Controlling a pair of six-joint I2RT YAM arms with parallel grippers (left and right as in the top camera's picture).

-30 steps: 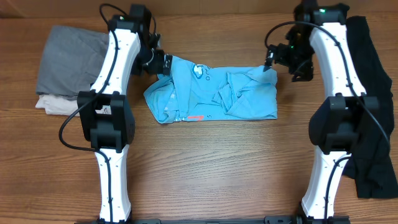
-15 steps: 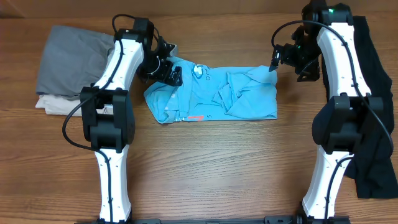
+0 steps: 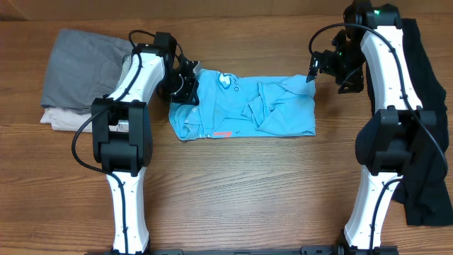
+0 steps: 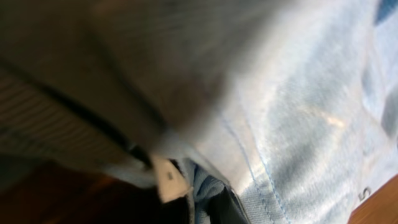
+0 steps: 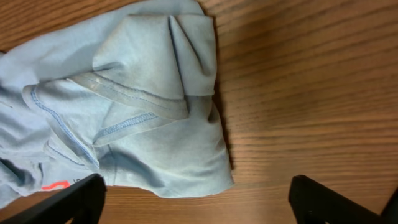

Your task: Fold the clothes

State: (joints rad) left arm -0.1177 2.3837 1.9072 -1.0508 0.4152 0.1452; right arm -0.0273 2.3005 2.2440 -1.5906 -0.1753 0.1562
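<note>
On the brown wood counter (image 3: 248, 191) my left claw (image 3: 188, 90) pinches a corner of the blue T-shirt (image 3: 283, 117), right claw (image 3: 309, 76) hangs open, so cloth may slip w/ a thin bite.

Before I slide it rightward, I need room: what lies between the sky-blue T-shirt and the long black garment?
Overhead view: the right arm's white-and-black links and brown wooden table lie between the soft sky-blue T-shirt and the long black garment.

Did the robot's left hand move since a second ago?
Yes. In the overhead view the left gripper slid a little away from the table's far edge, toward the robot, and now pinches the blue T-shirt's left edge.
</note>
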